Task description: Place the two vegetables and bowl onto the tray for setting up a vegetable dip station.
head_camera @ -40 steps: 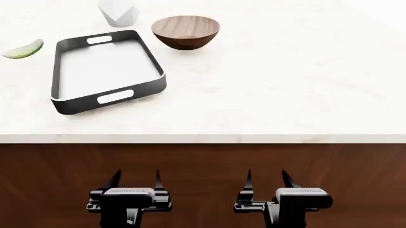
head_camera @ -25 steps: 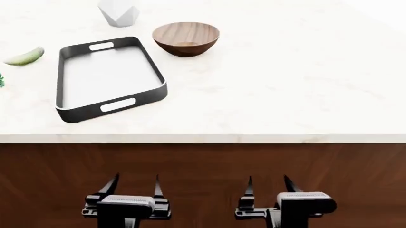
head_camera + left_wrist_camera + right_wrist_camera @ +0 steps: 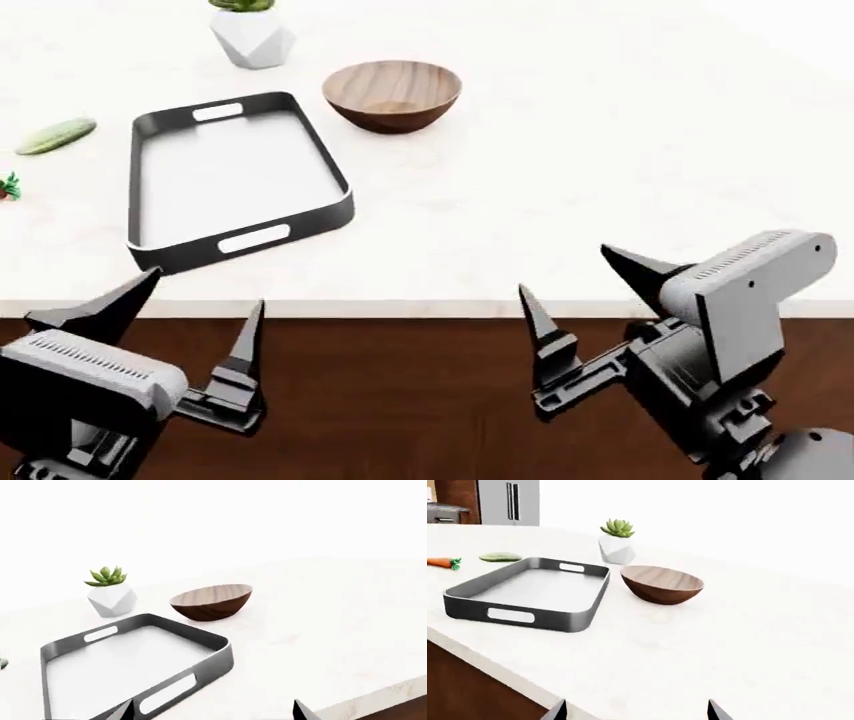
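The black-rimmed tray (image 3: 336, 186) with a white floor lies on the counter at the left, empty. It also shows in the left wrist view (image 3: 223, 650) and the right wrist view (image 3: 590, 612). The wooden bowl (image 3: 392, 94) stands just beyond its far right corner, also seen in the wrist views (image 3: 212, 601) (image 3: 662, 584). The light-green cucumber (image 3: 55, 136) lies left of the tray (image 3: 500, 557). The carrot (image 3: 442, 562) lies nearer the left edge, only its leafy top (image 3: 10, 185) in the head view. My left gripper (image 3: 194, 302) and right gripper (image 3: 581, 275) are open and empty, at the counter's front edge.
A green succulent in a white faceted pot (image 3: 251, 36) stands behind the tray, also seen in the left wrist view (image 3: 111, 596) and the right wrist view (image 3: 617, 545). The counter's front edge (image 3: 427, 306) drops to a dark wood panel. A steel fridge (image 3: 507, 502) stands far off.
Both grippers have risen from below the counter front up to its edge and tilted forward. The head view has shifted, so the succulent and the carrot's top now show.
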{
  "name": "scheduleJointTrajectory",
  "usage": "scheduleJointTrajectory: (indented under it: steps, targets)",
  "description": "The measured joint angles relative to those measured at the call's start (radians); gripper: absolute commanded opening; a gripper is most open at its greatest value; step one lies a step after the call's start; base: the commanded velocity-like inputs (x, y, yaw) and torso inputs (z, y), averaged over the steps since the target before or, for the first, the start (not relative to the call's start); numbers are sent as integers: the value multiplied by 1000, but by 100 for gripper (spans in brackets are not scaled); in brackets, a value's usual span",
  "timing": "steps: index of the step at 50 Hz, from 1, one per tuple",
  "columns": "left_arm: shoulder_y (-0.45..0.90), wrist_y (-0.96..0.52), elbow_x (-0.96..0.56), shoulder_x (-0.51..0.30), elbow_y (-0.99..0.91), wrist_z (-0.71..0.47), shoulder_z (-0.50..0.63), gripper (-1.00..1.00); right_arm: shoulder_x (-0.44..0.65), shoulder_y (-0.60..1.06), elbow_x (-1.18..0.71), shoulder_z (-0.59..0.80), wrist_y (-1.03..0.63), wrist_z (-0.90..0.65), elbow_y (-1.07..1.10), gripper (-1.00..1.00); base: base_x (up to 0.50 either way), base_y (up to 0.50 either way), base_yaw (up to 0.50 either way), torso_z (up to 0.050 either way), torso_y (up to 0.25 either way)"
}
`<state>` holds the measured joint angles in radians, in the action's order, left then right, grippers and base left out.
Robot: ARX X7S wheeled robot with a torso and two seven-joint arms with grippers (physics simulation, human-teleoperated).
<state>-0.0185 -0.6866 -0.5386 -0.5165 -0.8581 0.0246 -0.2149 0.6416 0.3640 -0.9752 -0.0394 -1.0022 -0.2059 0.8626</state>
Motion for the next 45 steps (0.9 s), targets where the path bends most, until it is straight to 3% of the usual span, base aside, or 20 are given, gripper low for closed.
scheduleJointTrajectory:
  steps: [7, 15, 22, 29, 45]
  targets:
    - [289, -164, -272, -222, 13, -24, -11, 100, 112, 402, -294, 74, -142, 25, -107, 100, 0, 0, 0, 50, 82]
    - [755, -283, -325, -345, 190, 89, 196, 100, 133, 822, -210, 285, -197, 253, -327, 100, 67, 88, 0, 50, 81]
    - [1111, -320, -228, -368, 405, 230, 421, 100, 105, 1102, -39, 493, -161, 475, -517, 100, 394, 320, 0, 50, 82]
    - [1358, -312, -119, -358, 577, 334, 583, 100, 80, 1282, 140, 667, -51, 650, -641, 100, 340, 408, 0, 50, 83]
    - [1603, -264, 33, -339, 766, 451, 774, 100, 52, 1429, 376, 887, 155, 852, -752, 100, 291, 456, 0, 50, 84]
